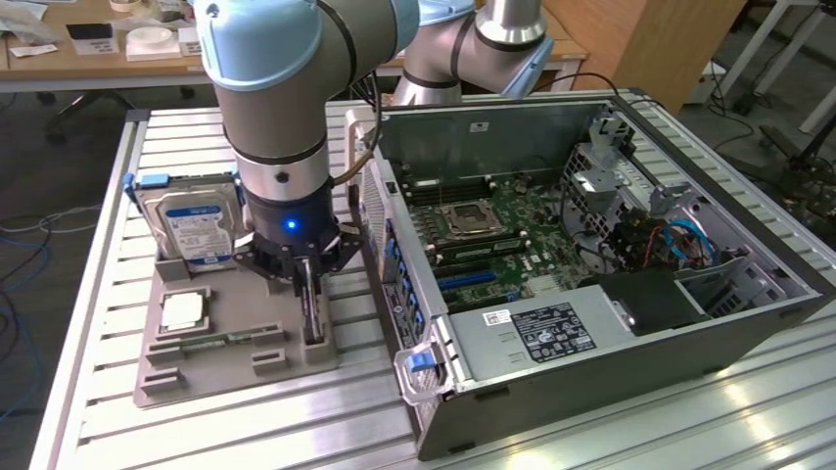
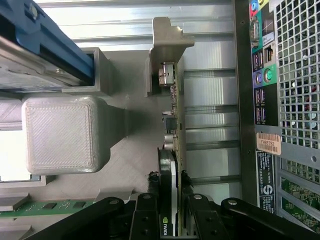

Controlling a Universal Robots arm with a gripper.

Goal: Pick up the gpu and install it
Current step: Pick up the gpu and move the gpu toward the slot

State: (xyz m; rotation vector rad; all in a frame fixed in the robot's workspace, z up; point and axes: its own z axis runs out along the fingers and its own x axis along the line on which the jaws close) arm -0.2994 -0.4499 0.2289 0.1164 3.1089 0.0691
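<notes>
gpu [image 2: 176, 150] stands on its long edge in a groove of the grey holding tray [image 1: 235, 377], which lies on the slatted metal table [image 1: 196, 431] on the exterior view's left of the open computer case [image 1: 731, 323]. We judge that it is kept upright like this so both flat faces are free for a grasp from above and its connector edge already points down, as it would have to for seating.

Our gripper [image 1: 308, 313] is low over the near right corner of the tray, arm vertical above it. In the wrist view the two black fingers [image 2: 145, 215] sit one against each face of the card, pressed together on it and pinching its upper edge, with the dark face and its logo between them. From here the card looks not yet lifted: its lower part lies in the groove, and its ports and pale end tab run along the far stretch of the tray.

On the same tray, a blue-labelled hard drive [image 1: 196, 230] leans in its own stand at the far left, and a slim green memory stick [image 1: 215, 340] lies flat near the front, both well apart from the fingers.

The case lies on its side with the panel off, so the motherboard [image 1: 510, 235] faces up. Its blue expansion slot [image 1: 471, 279] is open to reach from above.
</notes>
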